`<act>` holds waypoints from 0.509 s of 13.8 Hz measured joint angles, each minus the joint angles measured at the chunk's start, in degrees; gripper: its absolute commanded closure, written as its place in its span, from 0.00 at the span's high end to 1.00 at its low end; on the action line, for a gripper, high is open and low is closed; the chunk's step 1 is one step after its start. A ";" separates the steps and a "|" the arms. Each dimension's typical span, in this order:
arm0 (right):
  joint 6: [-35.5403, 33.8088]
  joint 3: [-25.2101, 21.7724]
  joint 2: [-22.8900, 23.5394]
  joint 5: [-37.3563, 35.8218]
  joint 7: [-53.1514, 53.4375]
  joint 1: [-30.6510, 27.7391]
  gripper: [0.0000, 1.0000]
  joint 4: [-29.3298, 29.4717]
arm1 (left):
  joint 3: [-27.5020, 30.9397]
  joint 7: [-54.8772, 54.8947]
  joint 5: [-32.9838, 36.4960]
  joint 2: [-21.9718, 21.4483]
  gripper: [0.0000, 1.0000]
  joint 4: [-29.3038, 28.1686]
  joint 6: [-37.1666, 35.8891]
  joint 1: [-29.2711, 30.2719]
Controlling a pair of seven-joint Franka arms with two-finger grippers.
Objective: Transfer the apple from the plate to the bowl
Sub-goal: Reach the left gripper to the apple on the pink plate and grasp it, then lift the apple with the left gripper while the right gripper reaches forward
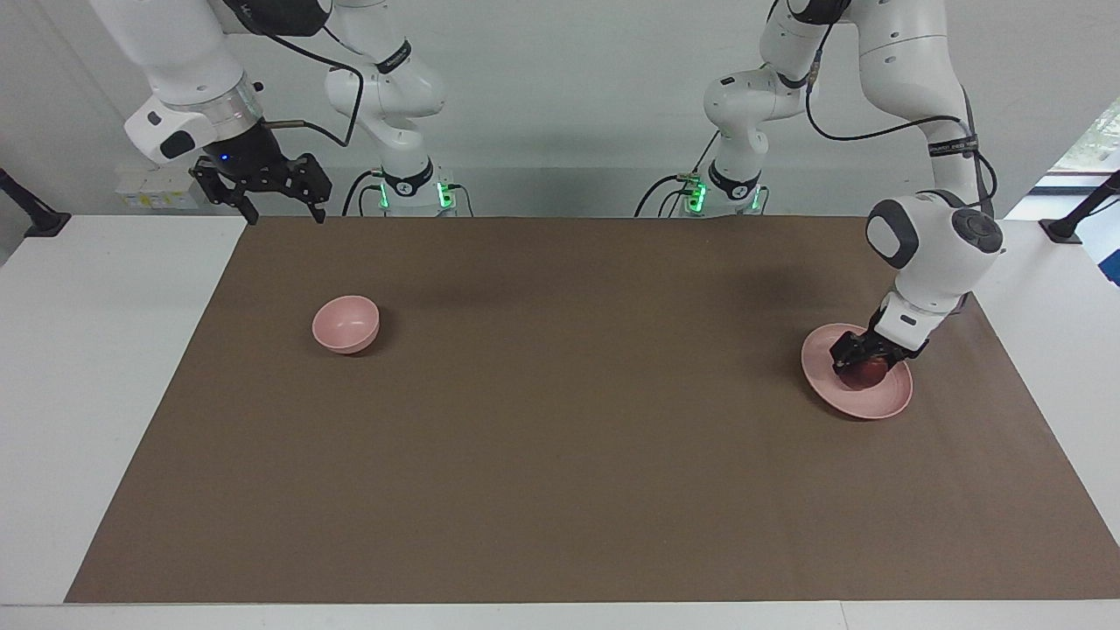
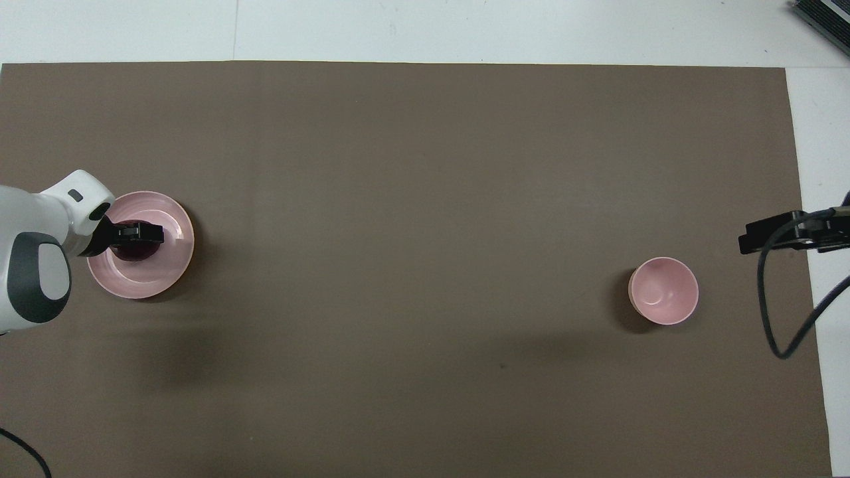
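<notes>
The dark red apple lies on the pale pink plate at the left arm's end of the table. My left gripper is down on the plate, tilted, with its fingers open around the apple. The apple still rests on the plate. The small deep pink bowl stands empty toward the right arm's end. My right gripper waits open, raised over the mat's edge at that end, nearer to the robots than the bowl.
A brown mat covers the table, with white table edge around it. The right arm's black cable hangs over the mat's edge beside the bowl. A dark object sits at the table's corner farthest from the robots.
</notes>
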 measured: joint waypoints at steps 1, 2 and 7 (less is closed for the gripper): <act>0.00 0.00 -0.02 0.00 0.00 0.00 1.00 -0.12 | 0.02 0.00 0.00 0.00 0.00 -0.17 -0.01 0.01; -0.01 0.00 -0.13 0.00 0.00 0.00 1.00 -0.29 | 0.07 0.00 0.00 0.00 0.00 -0.26 -0.02 0.04; -0.03 0.00 -1.59 0.80 1.42 -0.01 1.00 -2.32 | 0.01 2.58 0.00 -0.15 0.00 -0.19 -0.03 0.02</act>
